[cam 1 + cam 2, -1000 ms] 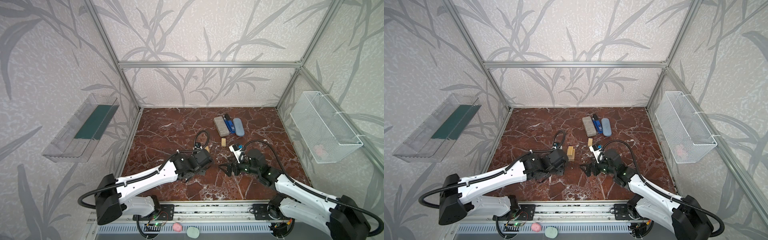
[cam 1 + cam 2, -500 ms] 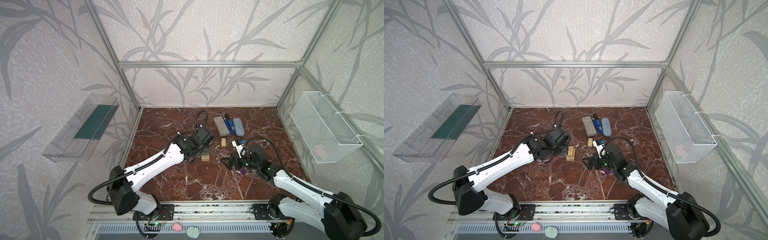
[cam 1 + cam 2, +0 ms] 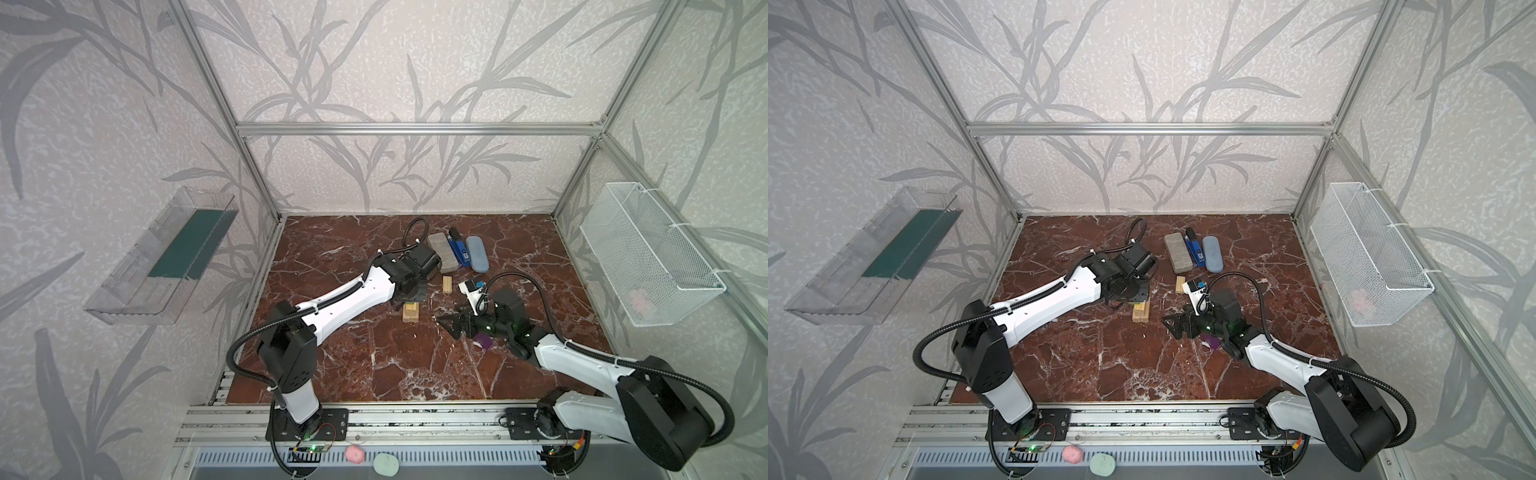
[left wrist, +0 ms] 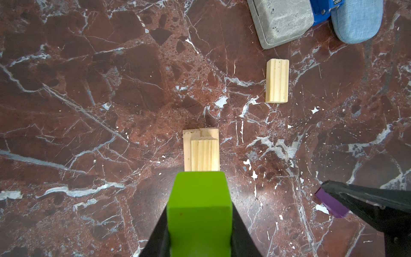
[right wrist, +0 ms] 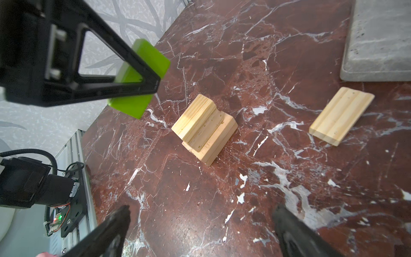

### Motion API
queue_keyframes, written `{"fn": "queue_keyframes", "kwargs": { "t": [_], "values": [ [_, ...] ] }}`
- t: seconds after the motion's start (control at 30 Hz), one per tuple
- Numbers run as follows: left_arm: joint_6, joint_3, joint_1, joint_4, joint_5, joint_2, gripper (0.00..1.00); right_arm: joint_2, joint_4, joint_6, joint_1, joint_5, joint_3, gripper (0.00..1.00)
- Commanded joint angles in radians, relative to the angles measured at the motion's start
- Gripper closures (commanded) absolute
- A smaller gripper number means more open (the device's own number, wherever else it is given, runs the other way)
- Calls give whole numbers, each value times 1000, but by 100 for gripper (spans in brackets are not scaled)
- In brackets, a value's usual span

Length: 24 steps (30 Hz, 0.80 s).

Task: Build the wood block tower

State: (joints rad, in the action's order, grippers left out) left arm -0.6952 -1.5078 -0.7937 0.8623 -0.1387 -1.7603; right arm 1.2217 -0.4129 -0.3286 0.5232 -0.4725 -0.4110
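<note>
The tower (image 3: 410, 311) (image 3: 1140, 311) is a low stack of pale wood blocks, also seen in the wrist views (image 4: 201, 151) (image 5: 204, 129). My left gripper (image 4: 199, 209) (image 5: 142, 84) is shut on a lime-green block (image 4: 199, 213) (image 5: 142, 73), held in the air just beside the tower. One loose wood block (image 3: 446, 285) (image 4: 277, 81) (image 5: 341, 119) lies flat behind the tower, to its right. My right gripper (image 3: 446, 328) (image 3: 1170, 328) (image 5: 202, 211) stands open and empty, right of the tower. A purple block (image 3: 483, 341) (image 4: 331, 203) lies on the table under the right arm.
A grey slab (image 3: 442, 257), a blue item (image 3: 457, 253) and a blue-grey oval case (image 3: 477, 259) lie at the back. A small white device (image 3: 471, 291) is mounted on the right arm's wrist. A wire basket (image 3: 648, 257) hangs on the right wall, a clear tray (image 3: 166, 253) on the left wall.
The left arm has stretched away from the front edge, carrying the green block to the tower. The right gripper has shifted slightly, still open, and the purple block now shows beneath it.
</note>
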Motion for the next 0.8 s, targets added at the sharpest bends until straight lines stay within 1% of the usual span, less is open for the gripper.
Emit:
{"fn": "queue_keyframes", "kwargs": {
  "t": [0.0,0.17,0.3,0.4,0.5,0.77],
  "values": [
    [22,-73,10,77,27,-51,97,2,-109,-3,-2,-24,21,1],
    [19,-119,14,107,27,-117,97,6,-119,-7,-2,-37,15,1],
    [6,-105,14,87,26,-118,98,-6,-124,-9,-2,-35,24,1],
    [6,-97,17,76,49,-129,98,-6,-131,-14,-2,-38,25,1],
    [4,-97,19,81,36,-136,98,-3,-136,-17,-2,-44,24,1],
    [20,-97,27,73,42,-155,98,-7,-138,-16,-3,-41,26,1]
  ]
}}
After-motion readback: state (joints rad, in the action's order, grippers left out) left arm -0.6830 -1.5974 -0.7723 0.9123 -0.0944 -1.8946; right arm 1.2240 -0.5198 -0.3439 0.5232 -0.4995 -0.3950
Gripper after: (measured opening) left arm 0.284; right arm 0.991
